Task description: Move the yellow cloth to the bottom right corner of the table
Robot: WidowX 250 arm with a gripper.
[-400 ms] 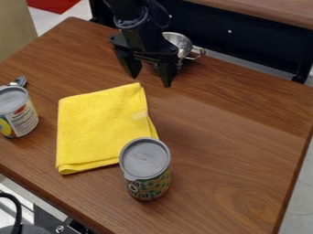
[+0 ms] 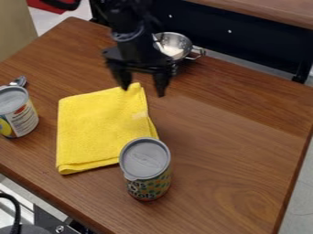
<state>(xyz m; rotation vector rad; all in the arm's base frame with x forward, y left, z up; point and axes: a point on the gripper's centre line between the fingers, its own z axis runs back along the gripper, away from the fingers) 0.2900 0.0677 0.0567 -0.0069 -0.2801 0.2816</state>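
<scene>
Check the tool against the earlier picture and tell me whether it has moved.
Yes. The tool has moved down the view and slightly left, closer to the yellow cloth, which lies where it did; more of the metal bowl shows now.

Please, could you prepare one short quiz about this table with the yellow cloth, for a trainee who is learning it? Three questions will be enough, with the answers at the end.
1. How many cans stand on the table?
2. True or false: the gripper has its fingers apart, near the far corner of the cloth.
3. Which thing is near the table's far edge?
a) the spoon
b) the metal bowl
c) the can that touches or overlaps the cloth in the view

Key: 1. two; 2. true; 3. b
</scene>
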